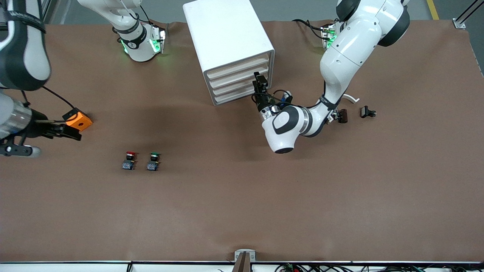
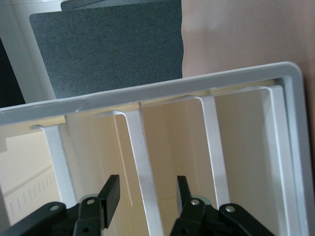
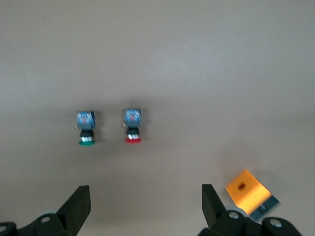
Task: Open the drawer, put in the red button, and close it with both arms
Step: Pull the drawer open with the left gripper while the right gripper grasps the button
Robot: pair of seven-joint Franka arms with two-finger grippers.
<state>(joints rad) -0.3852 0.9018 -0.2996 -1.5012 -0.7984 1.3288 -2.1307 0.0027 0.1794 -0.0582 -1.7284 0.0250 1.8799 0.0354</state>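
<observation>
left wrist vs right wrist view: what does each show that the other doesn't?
Only the left wrist view: the white drawer cabinet close up, with the open left gripper at its drawer fronts. Only the right wrist view: the red button, the green button beside it, an orange block, and the open right gripper above the table. Shared: only the brown table.

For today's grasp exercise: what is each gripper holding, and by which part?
Nothing. The left gripper is open around a drawer front's edge; the right gripper is open over bare table.

green-capped button (image 1: 153,161): on the counter (image 1: 242,196)
orange block (image 1: 79,120): toward the right arm's end
black clips (image 1: 367,112): toward the left arm's end
</observation>
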